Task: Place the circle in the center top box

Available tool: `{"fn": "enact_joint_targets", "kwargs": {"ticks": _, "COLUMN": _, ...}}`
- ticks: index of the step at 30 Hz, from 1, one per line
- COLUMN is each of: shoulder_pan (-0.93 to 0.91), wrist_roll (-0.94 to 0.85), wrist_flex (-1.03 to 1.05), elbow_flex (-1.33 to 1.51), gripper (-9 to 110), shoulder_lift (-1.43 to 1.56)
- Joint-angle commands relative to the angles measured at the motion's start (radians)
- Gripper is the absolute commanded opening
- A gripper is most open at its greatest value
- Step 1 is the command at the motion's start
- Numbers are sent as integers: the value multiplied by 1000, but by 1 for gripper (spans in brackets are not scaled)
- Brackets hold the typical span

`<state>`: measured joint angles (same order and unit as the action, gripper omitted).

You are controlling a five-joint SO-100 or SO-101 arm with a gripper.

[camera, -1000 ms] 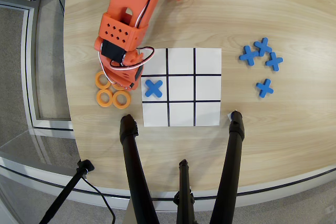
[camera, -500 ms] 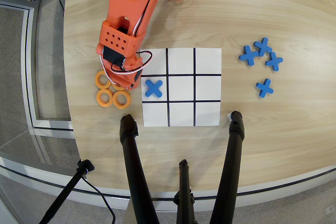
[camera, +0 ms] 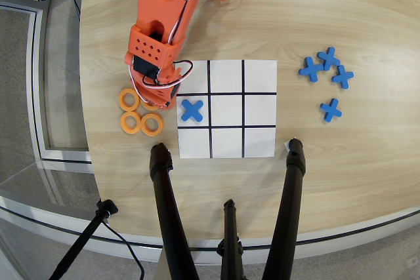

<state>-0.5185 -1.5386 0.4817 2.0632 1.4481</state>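
Flat orange ring (camera: 151, 124) on woodgrain table (camera: 328, 181)

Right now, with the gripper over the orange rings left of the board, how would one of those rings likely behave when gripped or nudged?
An orange ring looks flat and thin, so it probably slides on the smooth wooden table rather than rolling or tipping. It looks like rigid, light plastic. The rings lie packed together, so nudging one would likely shift its neighbours. The gripper itself is hidden under the arm.

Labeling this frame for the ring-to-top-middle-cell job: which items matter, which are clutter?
In play:
- orange rings, clustered left of the board, one mostly hidden under the arm
- top middle cell, empty
- gripper, over the rings; jaws hidden

Lying about:
- blue cross in the left middle cell
- four blue crosses right of the board
- black tripod legs
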Motion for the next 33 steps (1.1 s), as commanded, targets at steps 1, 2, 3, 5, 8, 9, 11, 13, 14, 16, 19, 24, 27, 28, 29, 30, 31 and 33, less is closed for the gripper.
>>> {"fn": "enact_joint_targets", "kwargs": {"ticks": 1, "shoulder_pan": -3, "wrist_roll": -20, "wrist_flex": 0, "elbow_flex": 15, "gripper": 13, "shoulder_lift": 0}}
{"fn": "enact_joint_targets", "kwargs": {"ticks": 2, "shoulder_pan": -6, "wrist_roll": -25, "wrist_flex": 0, "elbow_flex": 20, "gripper": 13, "shoulder_lift": 0}}
{"fn": "enact_joint_targets", "kwargs": {"ticks": 3, "shoulder_pan": -8, "wrist_roll": -29, "wrist_flex": 0, "elbow_flex": 25, "gripper": 13, "shoulder_lift": 0}}
{"fn": "enact_joint_targets", "kwargs": {"ticks": 5, "shoulder_pan": -15, "wrist_roll": -35, "wrist_flex": 15, "elbow_flex": 29, "gripper": 13, "shoulder_lift": 5}}
{"fn": "enact_joint_targets", "kwargs": {"ticks": 8, "shoulder_pan": -26, "wrist_roll": -58, "wrist_flex": 54, "elbow_flex": 40, "gripper": 13, "shoulder_lift": 21}}
{"fn": "enact_joint_targets", "kwargs": {"ticks": 9, "shoulder_pan": -31, "wrist_roll": -64, "wrist_flex": 75, "elbow_flex": 40, "gripper": 13, "shoulder_lift": 29}}
{"fn": "enact_joint_targets", "kwargs": {"ticks": 11, "shoulder_pan": -35, "wrist_roll": -72, "wrist_flex": 123, "elbow_flex": 40, "gripper": 13, "shoulder_lift": 46}}
{"fn": "enact_joint_targets", "kwargs": {"ticks": 13, "shoulder_pan": -35, "wrist_roll": -77, "wrist_flex": 160, "elbow_flex": 40, "gripper": 13, "shoulder_lift": 61}}
{"fn": "enact_joint_targets", "kwargs": {"ticks": 14, "shoulder_pan": -34, "wrist_roll": -77, "wrist_flex": 175, "elbow_flex": 40, "gripper": 13, "shoulder_lift": 71}}
{"fn": "enact_joint_targets", "kwargs": {"ticks": 16, "shoulder_pan": -29, "wrist_roll": -80, "wrist_flex": 215, "elbow_flex": 34, "gripper": 13, "shoulder_lift": 83}}
{"fn": "enact_joint_targets", "kwargs": {"ticks": 19, "shoulder_pan": -28, "wrist_roll": -83, "wrist_flex": 259, "elbow_flex": 35, "gripper": 13, "shoulder_lift": 100}}
{"fn": "enact_joint_targets", "kwargs": {"ticks": 24, "shoulder_pan": -34, "wrist_roll": -87, "wrist_flex": 290, "elbow_flex": 49, "gripper": 11, "shoulder_lift": 109}}
{"fn": "enact_joint_targets", "kwargs": {"ticks": 27, "shoulder_pan": -48, "wrist_roll": -100, "wrist_flex": 298, "elbow_flex": 49, "gripper": 9, "shoulder_lift": 109}}
{"fn": "enact_joint_targets", "kwargs": {"ticks": 28, "shoulder_pan": -51, "wrist_roll": -101, "wrist_flex": 298, "elbow_flex": 49, "gripper": 9, "shoulder_lift": 109}}
{"fn": "enact_joint_targets", "kwargs": {"ticks": 29, "shoulder_pan": -55, "wrist_roll": -101, "wrist_flex": 298, "elbow_flex": 49, "gripper": 8, "shoulder_lift": 106}}
{"fn": "enact_joint_targets", "kwargs": {"ticks": 30, "shoulder_pan": -60, "wrist_roll": -103, "wrist_flex": 298, "elbow_flex": 49, "gripper": 6, "shoulder_lift": 106}}
{"fn": "enact_joint_targets", "kwargs": {"ticks": 31, "shoulder_pan": -63, "wrist_roll": -104, "wrist_flex": 296, "elbow_flex": 49, "gripper": 5, "shoulder_lift": 103}}
{"fn": "enact_joint_targets", "kwargs": {"ticks": 33, "shoulder_pan": -72, "wrist_roll": -109, "wrist_flex": 291, "elbow_flex": 49, "gripper": 5, "shoulder_lift": 101}}
